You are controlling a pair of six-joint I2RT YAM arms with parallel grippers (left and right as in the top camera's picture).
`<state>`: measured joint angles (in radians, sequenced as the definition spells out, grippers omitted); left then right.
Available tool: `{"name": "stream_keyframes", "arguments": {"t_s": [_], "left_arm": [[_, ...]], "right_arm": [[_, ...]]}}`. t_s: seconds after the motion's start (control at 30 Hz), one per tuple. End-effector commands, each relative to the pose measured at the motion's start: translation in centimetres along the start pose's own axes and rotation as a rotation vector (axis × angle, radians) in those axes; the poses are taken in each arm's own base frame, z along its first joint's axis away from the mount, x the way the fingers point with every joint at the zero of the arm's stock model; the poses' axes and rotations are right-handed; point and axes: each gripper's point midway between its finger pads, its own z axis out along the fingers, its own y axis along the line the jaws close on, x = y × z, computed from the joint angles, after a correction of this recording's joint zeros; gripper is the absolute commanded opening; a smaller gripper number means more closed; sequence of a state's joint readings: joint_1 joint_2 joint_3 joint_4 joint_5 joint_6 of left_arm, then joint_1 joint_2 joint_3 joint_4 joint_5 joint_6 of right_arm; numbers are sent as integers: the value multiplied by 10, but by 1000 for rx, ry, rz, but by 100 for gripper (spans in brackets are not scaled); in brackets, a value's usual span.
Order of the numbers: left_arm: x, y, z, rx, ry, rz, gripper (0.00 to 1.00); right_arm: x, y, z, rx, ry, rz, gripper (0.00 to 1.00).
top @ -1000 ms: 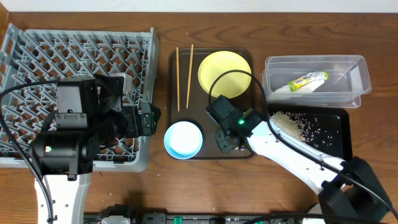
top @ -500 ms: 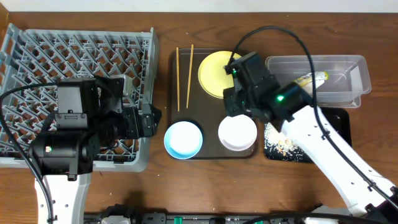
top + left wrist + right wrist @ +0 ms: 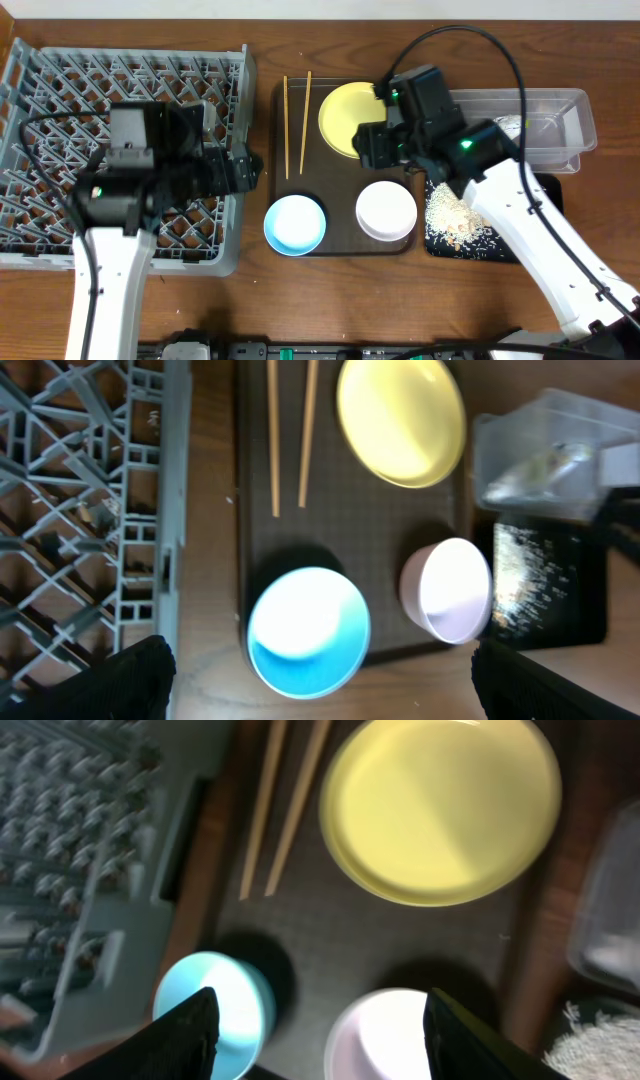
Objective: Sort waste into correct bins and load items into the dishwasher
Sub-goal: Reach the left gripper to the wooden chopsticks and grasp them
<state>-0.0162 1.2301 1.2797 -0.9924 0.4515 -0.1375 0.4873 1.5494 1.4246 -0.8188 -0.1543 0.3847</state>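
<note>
Above the wooden table (image 3: 330, 300), left end effector (image 3: 335, 685) and right end effector (image 3: 330, 1030) gape empty.

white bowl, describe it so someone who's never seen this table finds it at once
Find the dark brown tray in the middle of the table, between the grey rack and the clear tub. The white bowl sits in its front right corner, just in front of the yellow plate. The blue bowl on its left is similar, but this one is white.
</note>
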Motion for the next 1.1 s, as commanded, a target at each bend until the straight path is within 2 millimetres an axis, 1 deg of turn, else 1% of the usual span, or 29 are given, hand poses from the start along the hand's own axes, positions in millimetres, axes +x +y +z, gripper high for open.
{"name": "stream_keyframes", "arguments": {"t_s": [0.0, 0.1, 0.13, 0.23, 0.33, 0.43, 0.5, 0.6, 0.73, 0.77, 0.87, 0.97, 1.07], "left_arm": [[-12, 16, 16, -74, 8, 2, 98], [-20, 28, 33, -153, 10, 30, 99], [-22, 29, 40, -176, 12, 45, 99], [-28, 24, 62, -236, 10, 121, 96], [-39, 15, 82, -311, -30, 203, 95], [-47, 1, 106, -320, -59, 259, 89], [-47, -8, 121, -297, -49, 259, 84], [-52, -12, 137, -293, -34, 250, 81], [-72, -17, 157, -289, -37, 251, 75], [-76, -19, 162, -288, -37, 253, 75], [-85, -20, 179, -294, -19, 252, 75], [-85, -15, 188, -306, 4, 244, 75], [-82, -11, 194, -314, 22, 243, 75]], "right_arm": [[-8, -22, -3, 31, 3, 96, 65], [5, -42, -7, 77, 61, 140, 67], [9, -47, -8, 89, 80, 152, 68], [21, -58, -11, 120, 131, 178, 70], [30, -63, -13, 138, 167, 176, 72], [36, -65, -15, 148, 192, 181, 73], [39, -65, -15, 151, 203, 182, 73], [41, -66, -16, 154, 212, 184, 77], [43, -65, -16, 154, 218, 182, 80], [43, -65, -16, 154, 218, 182, 81], [43, -65, -16, 154, 218, 182, 84], [45, -65, -17, 157, 227, 184, 89], [49, -66, -18, 162, 242, 188, 99]]}}
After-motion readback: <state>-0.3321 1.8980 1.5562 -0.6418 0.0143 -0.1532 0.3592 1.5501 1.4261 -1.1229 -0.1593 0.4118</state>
